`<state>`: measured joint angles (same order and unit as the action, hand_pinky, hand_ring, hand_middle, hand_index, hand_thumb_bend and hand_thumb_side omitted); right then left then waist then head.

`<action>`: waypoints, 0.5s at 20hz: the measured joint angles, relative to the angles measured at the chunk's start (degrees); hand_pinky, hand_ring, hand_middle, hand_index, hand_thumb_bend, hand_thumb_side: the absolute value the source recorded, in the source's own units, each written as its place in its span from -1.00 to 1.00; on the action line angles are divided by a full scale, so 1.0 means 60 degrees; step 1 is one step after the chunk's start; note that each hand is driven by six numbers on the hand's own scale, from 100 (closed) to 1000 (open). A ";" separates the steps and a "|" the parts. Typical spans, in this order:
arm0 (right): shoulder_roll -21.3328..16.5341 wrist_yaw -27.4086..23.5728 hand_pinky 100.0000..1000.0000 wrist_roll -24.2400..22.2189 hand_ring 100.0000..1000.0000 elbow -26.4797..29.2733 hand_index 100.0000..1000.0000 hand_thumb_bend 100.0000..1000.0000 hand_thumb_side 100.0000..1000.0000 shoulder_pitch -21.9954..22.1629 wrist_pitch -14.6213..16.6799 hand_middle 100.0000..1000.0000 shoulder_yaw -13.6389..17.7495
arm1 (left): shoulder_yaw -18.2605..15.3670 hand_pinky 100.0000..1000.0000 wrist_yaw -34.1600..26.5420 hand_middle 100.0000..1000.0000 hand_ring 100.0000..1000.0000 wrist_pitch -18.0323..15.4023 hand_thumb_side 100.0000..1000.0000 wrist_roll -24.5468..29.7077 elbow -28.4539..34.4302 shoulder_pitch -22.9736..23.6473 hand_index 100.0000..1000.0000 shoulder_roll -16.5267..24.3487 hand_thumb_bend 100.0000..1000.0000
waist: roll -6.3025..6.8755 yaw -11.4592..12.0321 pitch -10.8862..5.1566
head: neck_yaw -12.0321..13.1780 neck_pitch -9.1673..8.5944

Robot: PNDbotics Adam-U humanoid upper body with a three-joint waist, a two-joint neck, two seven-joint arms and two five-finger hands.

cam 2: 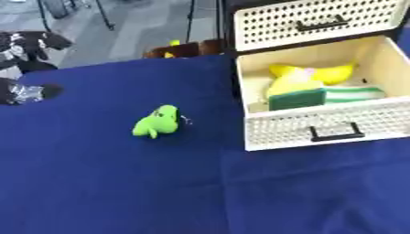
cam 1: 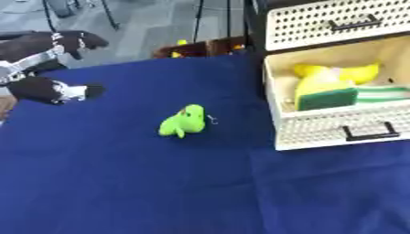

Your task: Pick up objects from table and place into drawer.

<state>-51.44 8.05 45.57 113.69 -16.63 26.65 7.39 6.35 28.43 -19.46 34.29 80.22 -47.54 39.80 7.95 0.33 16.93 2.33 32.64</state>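
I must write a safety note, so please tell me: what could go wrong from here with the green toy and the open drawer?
The drawer already holds a yellow toy and a sponge, so the green toy may not settle inside. It is small and soft, so the left hand might nudge it away.

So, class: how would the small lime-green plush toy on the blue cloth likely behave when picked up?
The lime-green plush toy looks soft and stuffed, so it would probably squash and feel light. Its lumpy shape suggests it won't roll. The small metal ring beside it would probably dangle.
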 measured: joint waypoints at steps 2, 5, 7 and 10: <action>0.0047 -0.0003 -0.25 0.0015 0.04 0.0000 0.45 -1.00 1.00 -0.0005 -0.0015 -0.12 -0.0002 | 0.0140 0.50 0.0002 0.80 0.82 -0.0005 0.66 0.0318 -0.0384 -0.0310 0.96 -0.0162 -0.08 | -0.0001 -0.0001 0.0000 | -0.0049 -0.0001; 0.0059 -0.0017 -0.26 0.0037 0.03 0.0000 0.44 -1.00 1.00 -0.0031 -0.0037 -0.12 -0.0035 | 0.0375 0.50 0.0054 0.80 0.83 0.0032 0.68 0.0772 -0.0945 -0.0750 0.96 -0.0445 0.01 | -0.0001 -0.0029 0.0000 | -0.0117 -0.0005; 0.0075 -0.0032 -0.26 0.0062 0.03 0.0000 0.44 -1.00 1.00 -0.0093 -0.0062 -0.12 -0.0072 | 0.0532 0.50 0.0068 0.81 0.84 0.0099 0.64 0.1055 -0.1339 -0.1030 0.97 -0.0685 -0.06 | 0.0008 -0.0066 -0.0001 | -0.0148 -0.0008; 0.0129 -0.0074 -0.26 0.0096 0.03 0.0000 0.44 -1.00 1.00 -0.0163 -0.0096 -0.12 -0.0156 | 0.0724 0.50 0.0139 0.83 0.85 0.0210 0.65 0.1365 -0.1859 -0.1301 0.99 -0.1041 0.00 | 0.0027 -0.0130 -0.0003 | -0.0156 -0.0010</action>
<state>-50.66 7.60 46.15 113.69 -17.61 26.08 6.45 10.69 29.27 -18.20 42.48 69.07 -55.35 33.55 8.11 -0.45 16.91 1.39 32.58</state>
